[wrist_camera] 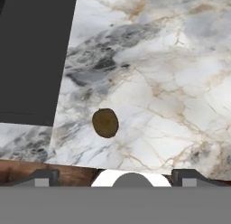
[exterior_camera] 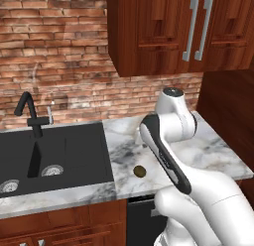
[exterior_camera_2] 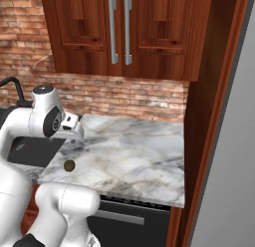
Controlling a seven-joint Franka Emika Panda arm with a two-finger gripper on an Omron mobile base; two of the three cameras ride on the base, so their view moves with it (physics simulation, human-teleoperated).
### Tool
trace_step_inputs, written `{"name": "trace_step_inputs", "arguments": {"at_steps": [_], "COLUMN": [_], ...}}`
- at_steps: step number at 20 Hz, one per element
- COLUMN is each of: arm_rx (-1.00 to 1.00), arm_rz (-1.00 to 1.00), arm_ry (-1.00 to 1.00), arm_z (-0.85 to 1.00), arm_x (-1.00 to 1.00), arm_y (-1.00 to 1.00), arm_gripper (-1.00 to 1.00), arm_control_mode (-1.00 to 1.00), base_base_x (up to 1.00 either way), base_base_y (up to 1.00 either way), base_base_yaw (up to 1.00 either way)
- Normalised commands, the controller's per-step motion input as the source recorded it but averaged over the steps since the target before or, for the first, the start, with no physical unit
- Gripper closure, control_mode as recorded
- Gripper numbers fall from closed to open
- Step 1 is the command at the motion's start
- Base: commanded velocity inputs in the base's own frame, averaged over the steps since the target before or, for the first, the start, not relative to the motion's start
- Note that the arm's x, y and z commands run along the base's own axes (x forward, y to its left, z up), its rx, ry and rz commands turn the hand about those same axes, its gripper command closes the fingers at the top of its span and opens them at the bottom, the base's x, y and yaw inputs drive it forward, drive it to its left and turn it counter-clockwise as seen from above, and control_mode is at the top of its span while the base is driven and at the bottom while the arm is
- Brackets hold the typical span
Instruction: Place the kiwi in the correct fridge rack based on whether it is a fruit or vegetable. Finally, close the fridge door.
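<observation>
Kiwi (wrist_camera: 105,123) on marble counter (wrist_camera: 171,83), ungripped

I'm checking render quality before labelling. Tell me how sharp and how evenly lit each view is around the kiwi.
Left base view: soft, even light, the kiwi a slightly blurred brown spot on the counter. Right base view: the kiwi is tiny, with no clear shadow or glare. Hand view: sharpest, the kiwi has crisp edges, flat light on marble.

Kiwi (exterior_camera: 140,171) on marble counter (exterior_camera: 213,151), near front edge, just right of sink (exterior_camera: 54,155). Faucet (exterior_camera: 29,113) behind sink. Wall cabinets (exterior_camera: 198,27) above counter.
</observation>
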Motion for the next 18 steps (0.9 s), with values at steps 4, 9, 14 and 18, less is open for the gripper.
{"name": "trace_step_inputs", "arguments": {"at_steps": [4,9,14,18], "arm_rx": [-0.02,-0.01,0.0,0.0], "arm_rz": [0.01,0.0,0.0,0.0], "arm_ry": [0.02,0.0,0.0,0.0], "arm_z": [-0.44,-0.46,-0.39,-0.26], "arm_x": [-0.03,0.0,0.0,0.0], "arm_y": [0.36,0.12,0.04,-0.01], "arm_gripper": [-1.0,-1.0,-1.0,-1.0], "arm_control_mode": [-1.0,-1.0,-1.0,-1.0], "base_base_x": [0.0,0.0,0.0,0.0], "base_base_y": [0.0,0.0,0.0,0.0], "base_base_yaw": [0.0,0.0,0.0,0.0]}}
